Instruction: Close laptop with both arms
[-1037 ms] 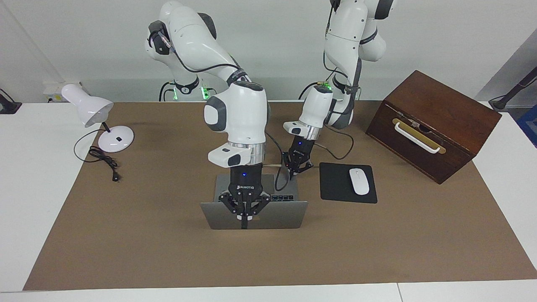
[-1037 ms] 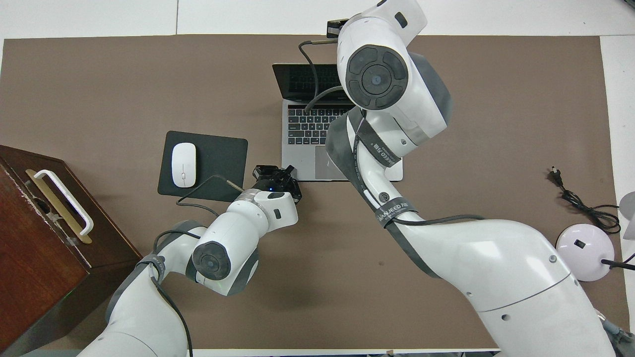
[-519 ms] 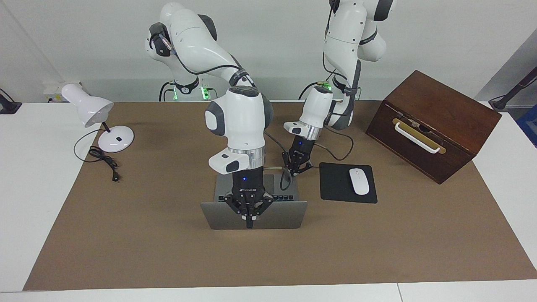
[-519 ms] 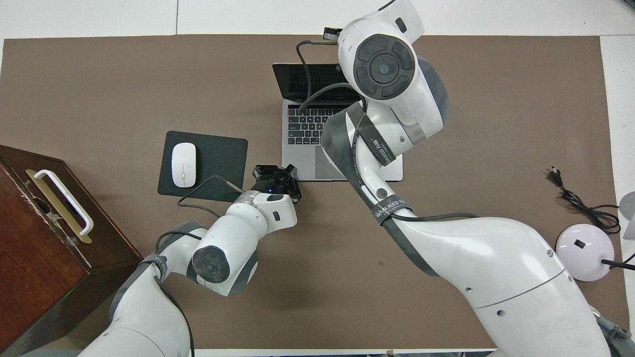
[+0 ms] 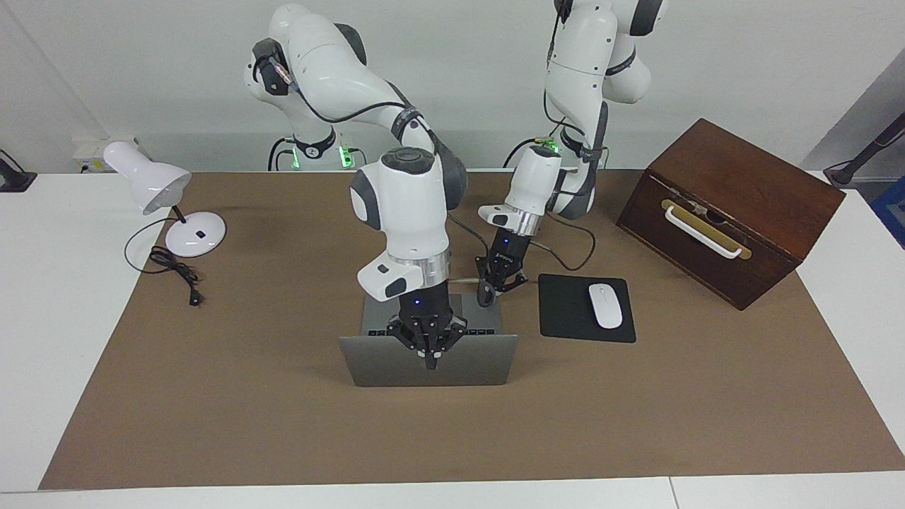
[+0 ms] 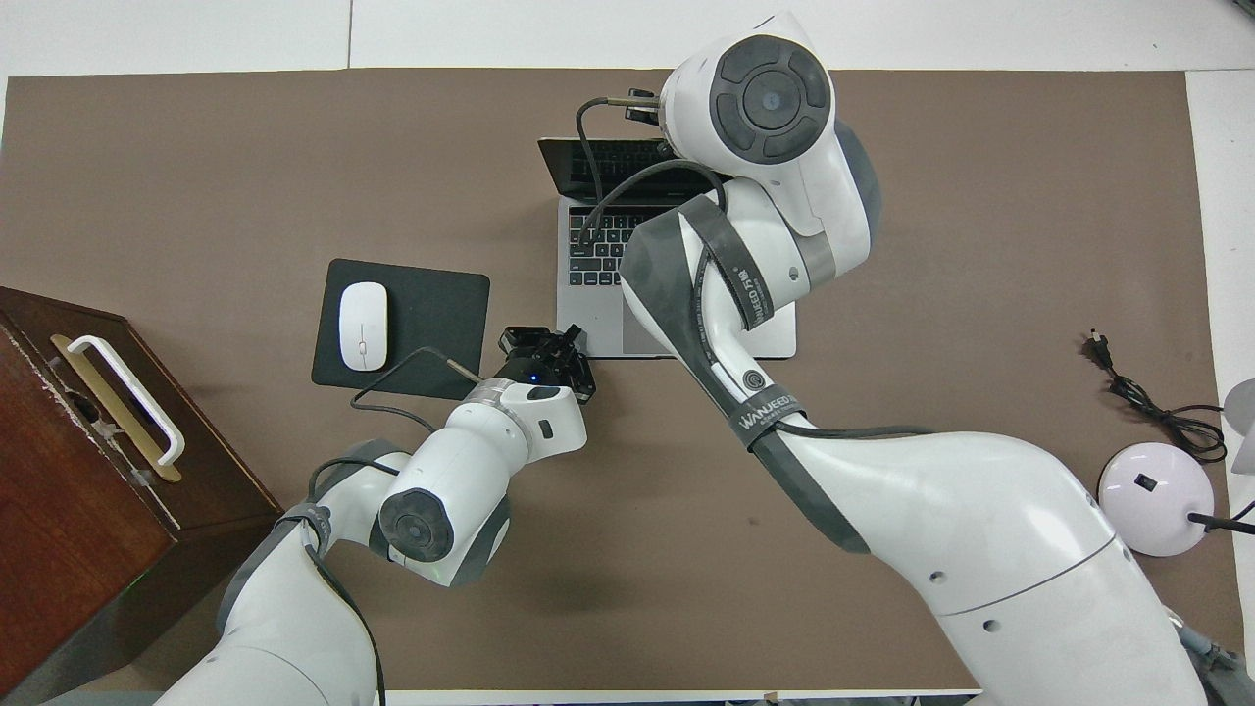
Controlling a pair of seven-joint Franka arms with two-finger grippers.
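Observation:
The silver-grey laptop (image 5: 474,362) stands open in the middle of the brown mat, its lid's back toward the facing camera. Its black keys show in the overhead view (image 6: 591,257). My right gripper (image 5: 429,360) is shut, with its fingertips against the lid's back just below the top edge. In the overhead view the right arm's wrist hides it. My left gripper (image 5: 493,288) hangs low at the corner of the laptop's base nearest the robots, toward the left arm's end. It also shows in the overhead view (image 6: 541,343). I cannot tell whether it touches the base.
A black mouse pad (image 5: 565,311) with a white mouse (image 5: 605,305) lies beside the laptop toward the left arm's end. A brown wooden box (image 5: 728,208) stands past it. A white desk lamp (image 5: 152,185) and its cord (image 5: 177,272) are at the right arm's end.
My right gripper has moved toward the robots with its tips on the lid, and the lid has tilted a little toward the keyboard. The left gripper has not moved.

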